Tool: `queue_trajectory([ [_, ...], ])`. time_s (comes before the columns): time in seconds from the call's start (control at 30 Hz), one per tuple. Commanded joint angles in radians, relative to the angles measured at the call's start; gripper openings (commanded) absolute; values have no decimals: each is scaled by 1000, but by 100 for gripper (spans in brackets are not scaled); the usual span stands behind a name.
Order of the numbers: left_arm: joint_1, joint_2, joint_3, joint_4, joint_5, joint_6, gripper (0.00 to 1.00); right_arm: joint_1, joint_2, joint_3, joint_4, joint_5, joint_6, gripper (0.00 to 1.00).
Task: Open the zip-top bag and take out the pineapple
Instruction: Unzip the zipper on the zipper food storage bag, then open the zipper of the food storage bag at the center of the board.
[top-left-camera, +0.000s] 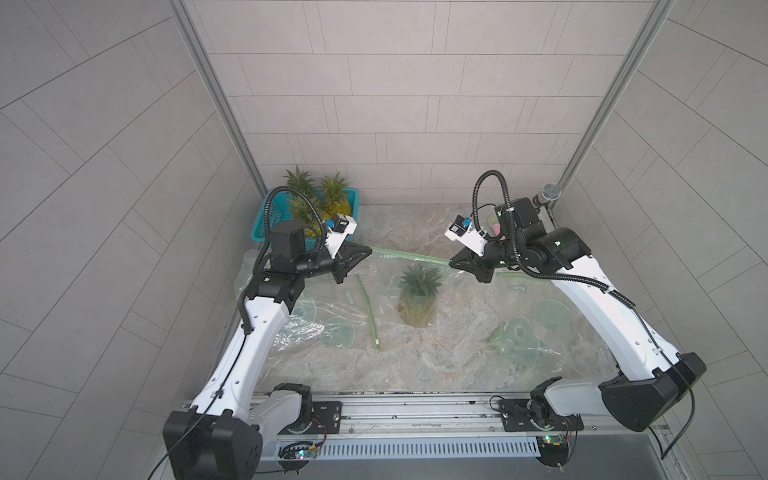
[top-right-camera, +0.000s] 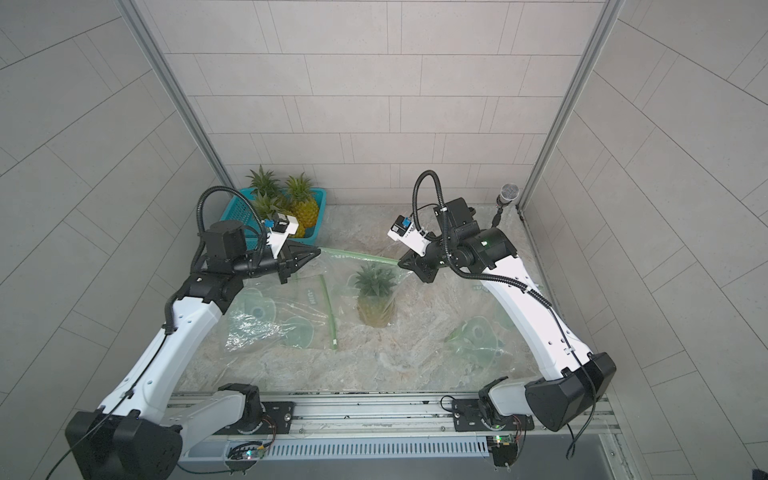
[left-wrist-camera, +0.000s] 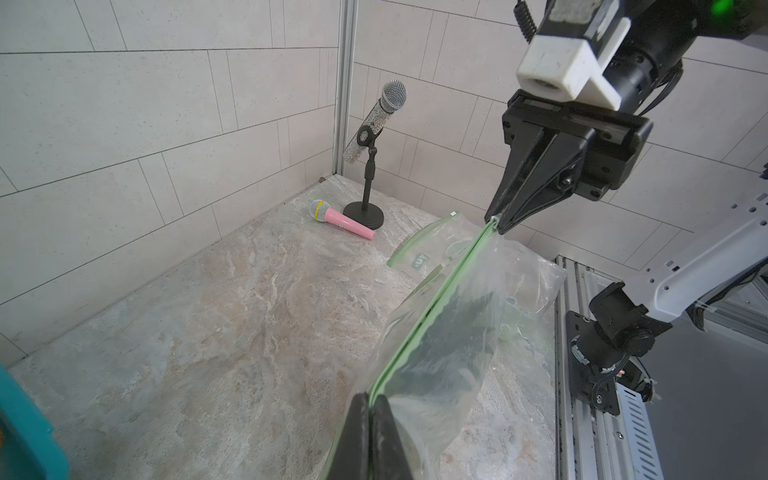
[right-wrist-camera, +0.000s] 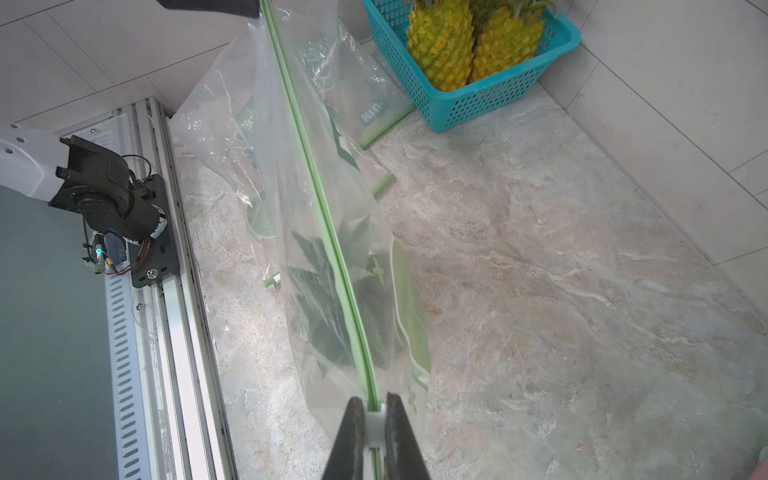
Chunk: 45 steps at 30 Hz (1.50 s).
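Basket: a teal plastic basket with perforated lattice walls stands in the far left corner. It holds spare pineapples with knobbly yellow skin and spiky green crowns.
Left gripper: the black, wedge-shaped left gripper has its fingers pressed together on the left end of the green zip strip.
Flat bag: a clear, crinkled empty bag lies on the table at near left, beneath the left arm. Its own green strip runs near to far.
Zip-top bag: the clear, glossy plastic zip-top bag hangs between the two grippers. Its green strip is pulled taut and straight and looks sealed along its length, and the film sags below in soft folds.
Pineapple: the pineapple is inside the hanging bag at mid-table. It stands upright, its dark pointed leaves blurred by the film and its yellow-green scaly body below.
Right gripper: the black right gripper is clamped on the small white plastic slider at the strip's right end.
Crumpled bags: more clear bags with pale green round prints lie rumpled at near right.
Microphones: a silver glittery microphone leans on a black round-based stand in the far right corner, and a smooth pink toy microphone lies beside the base.
Table: the tabletop is a matte, marbled beige-grey stone pattern.
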<state>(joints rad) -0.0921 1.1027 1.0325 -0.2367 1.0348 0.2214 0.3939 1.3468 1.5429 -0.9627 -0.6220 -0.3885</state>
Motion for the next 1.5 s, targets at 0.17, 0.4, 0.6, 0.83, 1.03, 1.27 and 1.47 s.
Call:
queue_trajectory([
  [0.17,49,-31,4,67,-75,13,0,-53,-62,-18,-120,113,-9,0],
  [0.4,50,-27,2,79,-52,7,0,-56,-62,-26,-115,94,-9,0],
  [0.6,26,-3,2,115,131,2,0,-56,-59,-25,-80,4,-29,0],
  [0.83,-86,12,-15,112,128,18,0,-55,-42,-12,-39,-74,-29,0],
  [1.03,-150,44,-4,70,102,42,0,-52,-23,-9,-18,-85,-19,0],
  [1.27,-180,59,21,-24,42,108,0,-38,-13,22,-4,-77,-1,19],
  [1.47,-180,60,24,-40,30,121,0,35,4,81,28,-59,9,36],
])
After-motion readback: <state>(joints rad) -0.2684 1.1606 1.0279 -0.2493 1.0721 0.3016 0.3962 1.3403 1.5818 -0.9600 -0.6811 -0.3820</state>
